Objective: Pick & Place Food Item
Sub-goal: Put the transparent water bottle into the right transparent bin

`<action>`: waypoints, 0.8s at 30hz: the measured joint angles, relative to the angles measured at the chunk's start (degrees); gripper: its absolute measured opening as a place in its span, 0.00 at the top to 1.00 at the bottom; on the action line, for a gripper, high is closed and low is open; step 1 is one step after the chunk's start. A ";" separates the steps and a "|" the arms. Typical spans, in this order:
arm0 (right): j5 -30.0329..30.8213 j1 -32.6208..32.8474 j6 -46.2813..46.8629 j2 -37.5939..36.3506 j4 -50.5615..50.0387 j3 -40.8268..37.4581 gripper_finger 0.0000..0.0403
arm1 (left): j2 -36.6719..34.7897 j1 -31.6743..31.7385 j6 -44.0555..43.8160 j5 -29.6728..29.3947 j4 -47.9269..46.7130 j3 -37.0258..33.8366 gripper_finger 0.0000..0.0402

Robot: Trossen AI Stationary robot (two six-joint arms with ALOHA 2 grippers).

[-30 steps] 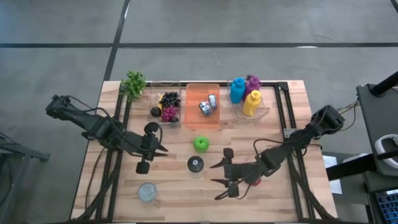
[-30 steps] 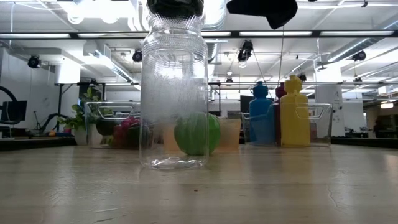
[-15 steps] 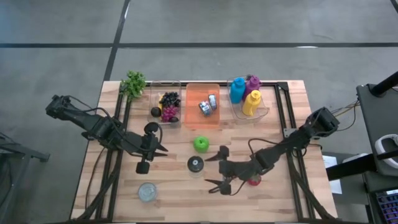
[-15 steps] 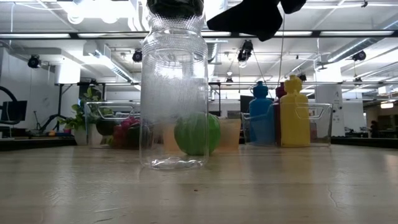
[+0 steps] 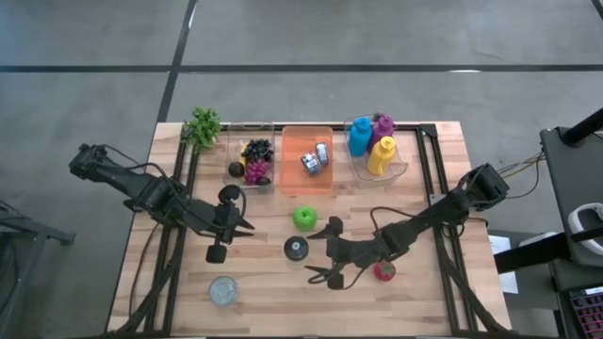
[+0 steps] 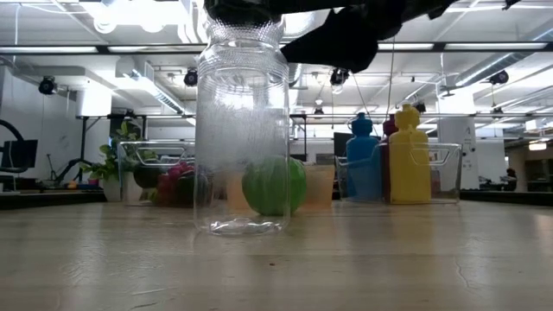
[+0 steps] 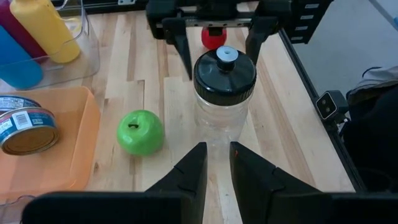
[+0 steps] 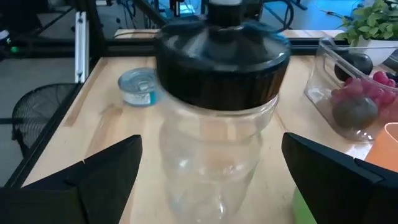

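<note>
Clear ribbed glass jar (image 6: 241, 138), matt black lid (image 7: 224, 73), pale wood table (image 5: 424, 284)

No text, brand or number can be read in any view. The tin can (image 7: 25, 129) in the orange tray (image 7: 74, 149) carries a printed label, but its words are too small to read.

A clear glass jar (image 6: 241, 130) with a black lid (image 6: 243, 10) is standing upright on the wooden table (image 6: 276, 259), near its middle. Behind it a green apple (image 6: 274, 186) is sitting further back. Toward the far edge, a clear bin (image 6: 160, 173) is holding dark and red fruit, and another clear bin (image 6: 445, 173) is holding blue, yellow and purple bottles. A dark gripper (image 6: 346, 39) is hanging above, just beside the jar's lid.
</note>
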 joint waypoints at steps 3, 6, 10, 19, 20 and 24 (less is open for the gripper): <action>-1.57 -0.75 0.03 0.92 2.30 0.00 0.05 | 0.00 0.00 0.01 0.01 -0.04 0.00 0.82; -2.30 -1.05 -0.06 1.81 4.45 0.00 0.05 | 0.00 0.00 -0.01 0.01 0.00 0.00 0.82; -2.74 -1.47 -0.23 2.07 5.31 0.00 0.05 | 0.00 0.00 0.00 0.01 0.01 0.00 0.82; -5.53 -3.10 -0.23 2.13 5.59 0.00 0.05 | 0.00 0.00 -0.01 -0.01 0.00 0.00 0.82; -6.03 -3.34 -0.24 2.13 5.75 0.00 0.05 | 0.00 0.00 0.00 0.01 0.00 0.00 0.82; -6.30 -3.59 -2.72 2.13 7.39 0.00 0.05 | 0.00 0.00 -0.01 0.01 0.02 0.00 0.82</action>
